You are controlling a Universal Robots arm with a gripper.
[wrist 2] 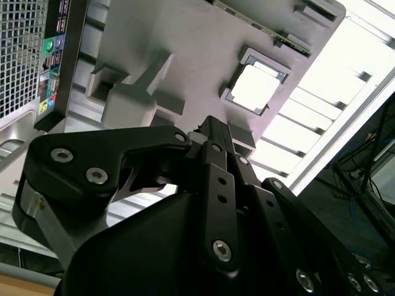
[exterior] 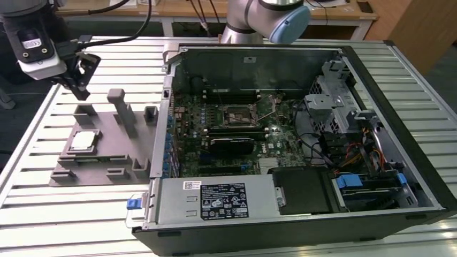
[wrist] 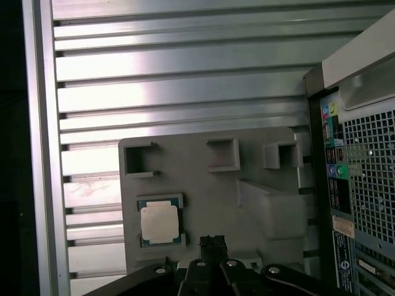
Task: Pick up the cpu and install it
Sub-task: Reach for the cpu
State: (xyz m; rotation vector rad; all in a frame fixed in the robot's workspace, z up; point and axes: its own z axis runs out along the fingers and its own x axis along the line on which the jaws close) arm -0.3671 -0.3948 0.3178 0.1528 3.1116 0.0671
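The cpu (exterior: 83, 140), a small square chip with a pale silver top, lies flat in a recess of the grey tray (exterior: 107, 160) at the exterior view's left. Both wrist views look down on the cpu (wrist 2: 256, 87) (wrist: 159, 222) and the tray (wrist 2: 185, 37) (wrist: 203, 191). My gripper (exterior: 82, 95) hangs above the tray's far edge, well clear of the chip. Its black fingers are shut together with nothing between them (wrist 2: 213, 126) (wrist: 213, 242). The black-framed motherboard socket (exterior: 238, 115) sits inside the open computer case (exterior: 286, 134).
The tray carries several upright grey posts (exterior: 120, 110) and small pockets. The case's metal wall (exterior: 168, 107) rises right beside the tray. Drive cages and cables (exterior: 343, 123) fill the case's right side. A slatted metal table (exterior: 43, 203) holds everything.
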